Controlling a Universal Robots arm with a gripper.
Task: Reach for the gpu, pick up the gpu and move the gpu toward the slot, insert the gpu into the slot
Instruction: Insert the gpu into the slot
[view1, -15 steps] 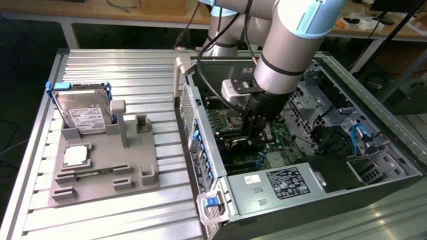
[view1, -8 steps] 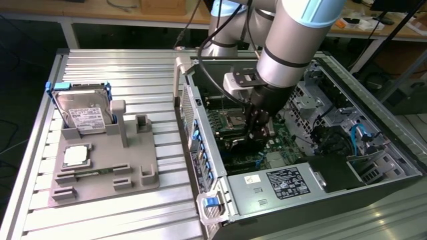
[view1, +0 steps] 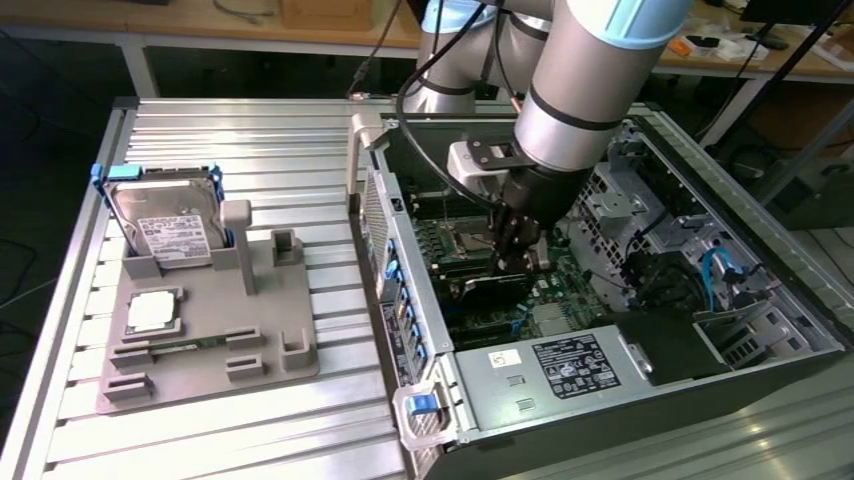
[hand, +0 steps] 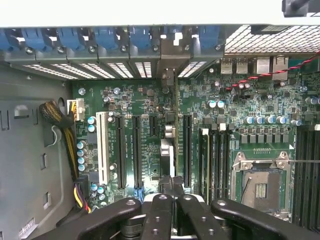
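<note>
The gpu (hand: 167, 150) stands edge-on on the green motherboard (hand: 240, 100), its metal bracket end (hand: 167, 70) against the case's rear wall. In the exterior view the gpu (view1: 483, 290) is a dark card inside the open computer case. My gripper (hand: 170, 186) is over the card's end farthest from the bracket, its black fingers (hand: 161, 200) brought together on the card's top edge. In the exterior view the gripper (view1: 514, 262) reaches straight down into the case. Long narrow connector strips (hand: 136, 150) lie on both sides of the card. Which of them is the slot I cannot tell.
Black memory strips (hand: 215, 160) and the square silver processor socket (hand: 260, 182) lie beside the card. A cable bundle (hand: 65, 130) hangs by the case wall. Outside the case, a grey fixture (view1: 200, 350) holds a silver hard drive (view1: 167, 225) and a processor chip (view1: 151, 312).
</note>
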